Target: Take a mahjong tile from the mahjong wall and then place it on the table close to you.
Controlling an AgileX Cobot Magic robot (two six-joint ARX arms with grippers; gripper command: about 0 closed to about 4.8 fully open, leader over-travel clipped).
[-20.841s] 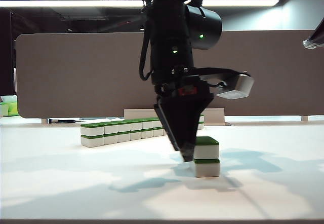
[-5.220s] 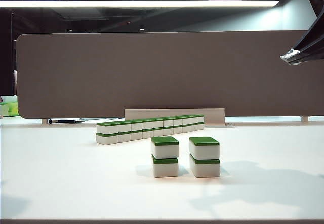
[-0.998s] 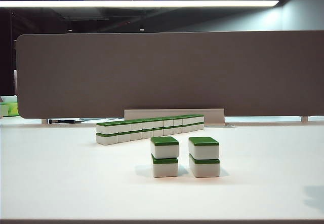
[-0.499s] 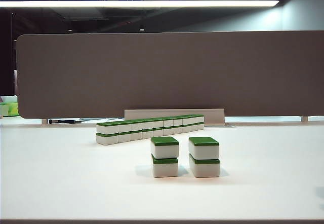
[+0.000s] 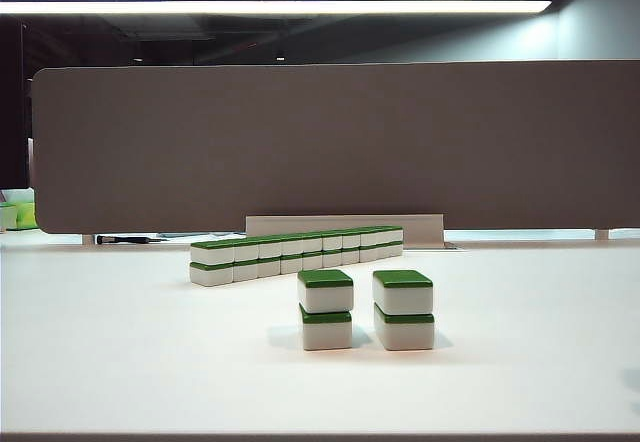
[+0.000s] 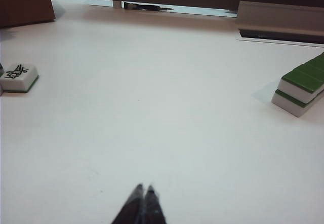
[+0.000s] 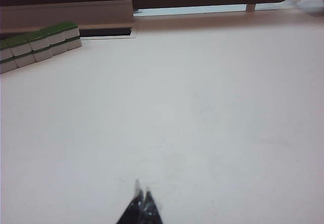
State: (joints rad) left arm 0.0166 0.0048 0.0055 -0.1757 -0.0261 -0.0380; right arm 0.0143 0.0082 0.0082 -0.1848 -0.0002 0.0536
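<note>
Nearest me, both claws sit pinched closed and empty over bare table (image 5: 120, 362): left gripper (image 6: 143, 189), right gripper (image 7: 142, 192). Two glossy two-tile stacks (image 5: 365, 309) stand ahead; beyond them the mahjong wall (image 5: 297, 253), then a matte brown partition (image 5: 330, 142).

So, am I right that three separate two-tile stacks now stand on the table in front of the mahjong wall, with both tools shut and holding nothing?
Not quite: the exterior view shows two two-tile stacks, not three, on the table in front of the mahjong wall. The rest holds: the left tool and right tool are shut and empty, low over bare table in their wrist views.
</note>
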